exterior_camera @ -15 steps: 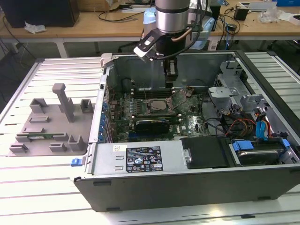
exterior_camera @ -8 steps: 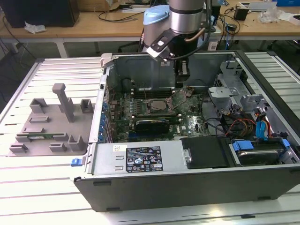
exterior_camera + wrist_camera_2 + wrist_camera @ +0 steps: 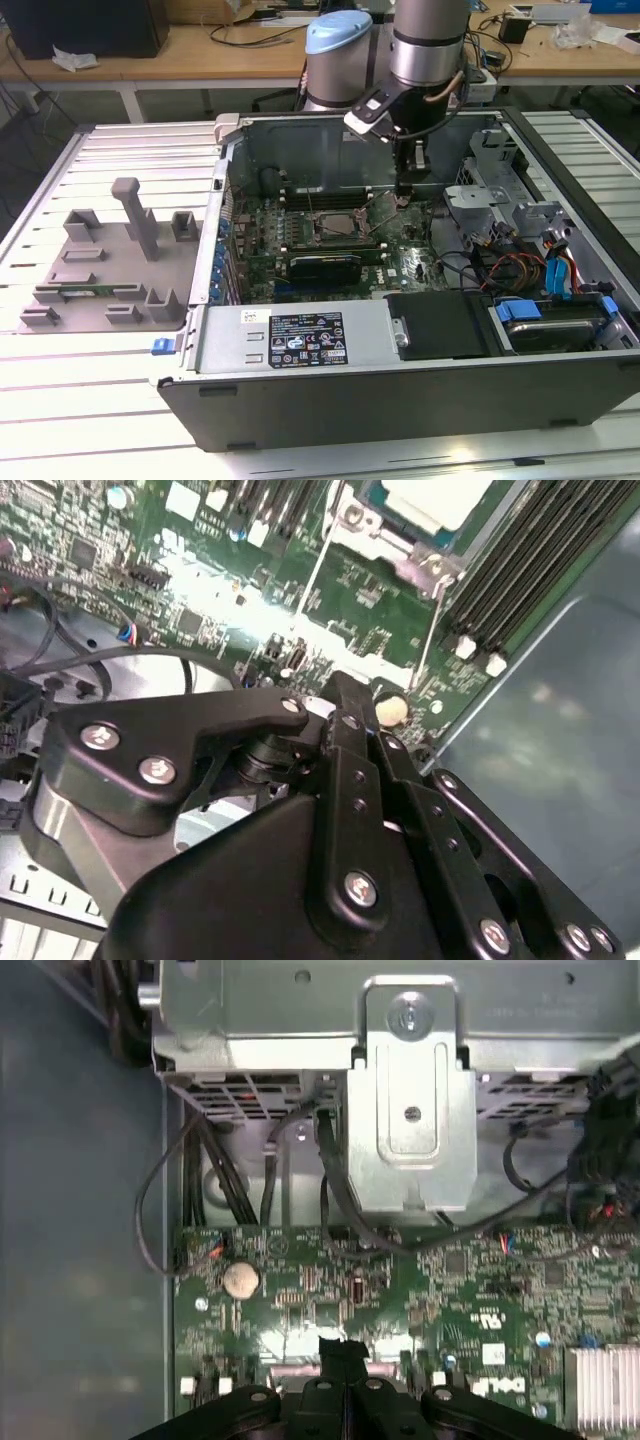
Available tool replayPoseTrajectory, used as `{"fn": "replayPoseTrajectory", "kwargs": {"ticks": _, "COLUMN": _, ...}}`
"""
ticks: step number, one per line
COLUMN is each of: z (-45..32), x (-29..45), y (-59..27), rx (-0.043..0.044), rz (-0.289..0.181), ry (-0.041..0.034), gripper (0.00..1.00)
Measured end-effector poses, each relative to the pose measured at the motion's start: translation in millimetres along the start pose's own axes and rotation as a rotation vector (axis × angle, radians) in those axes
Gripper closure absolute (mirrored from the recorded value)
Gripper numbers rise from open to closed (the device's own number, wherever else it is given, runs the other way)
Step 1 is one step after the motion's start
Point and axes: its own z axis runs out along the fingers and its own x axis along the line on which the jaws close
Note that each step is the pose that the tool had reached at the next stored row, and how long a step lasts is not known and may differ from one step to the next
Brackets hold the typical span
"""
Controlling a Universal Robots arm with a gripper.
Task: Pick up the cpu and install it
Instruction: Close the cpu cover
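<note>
Cpu (image 3: 432, 498) lying flat in the socket frame (image 3: 352, 520)

In the second wrist view the cpu is a pale, bright square plate with a thin tan edge. It sits level inside the metal socket frame on the green motherboard (image 3: 370, 590), beside the rows of dark memory slots (image 3: 540, 560). One corner and two edges show; the rest runs past the picture's border.

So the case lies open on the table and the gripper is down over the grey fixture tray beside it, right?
Not quite. The case does lie open, but the gripper is down inside it, over the green motherboard. The grey fixture tray sits apart, on the exterior view's left. The exterior view shows this, and both wrist views show circuit board beneath the gripper.
</note>
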Motion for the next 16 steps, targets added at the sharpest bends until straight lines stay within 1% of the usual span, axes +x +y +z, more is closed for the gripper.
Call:
{"fn": "replayPoseTrajectory", "kwargs": {"ticks": 4, "z": 7.0, "x": 1.6, "y": 4.2, "rx": 0.0009, "rz": 0.0, "ry": 0.0001, "gripper": 0.89}}
{"fn": "replayPoseTrajectory", "kwargs": {"ticks": 5, "z": 10.6, "x": 2.5, "y": 5.6, "rx": 0.001, "rz": 0.0, "ry": 0.0001, "gripper": 0.89}}
{"fn": "replayPoseTrajectory", "kwargs": {"ticks": 10, "z": 20.5, "x": 4.1, "y": 6.1, "rx": 0.0023, "rz": 0.0, "ry": 0.0, "gripper": 0.89}}
{"fn": "replayPoseTrajectory", "kwargs": {"ticks": 12, "z": 22.7, "x": 4.4, "y": 6.0, "rx": 0.0031, "rz": 0.0, "ry": 0.0001, "gripper": 0.89}}
{"fn": "replayPoseTrajectory", "kwargs": {"ticks": 15, "z": 23.0, "x": 4.4, "y": 5.9, "rx": 0.0032, "rz": 0.0, "ry": -0.0001, "gripper": 0.89}}
{"fn": "replayPoseTrajectory", "kwargs": {"ticks": 16, "z": 23.0, "x": 4.4, "y": 4.1, "rx": 0.0031, "rz": 0.0, "ry": 0.0002, "gripper": 0.89}}
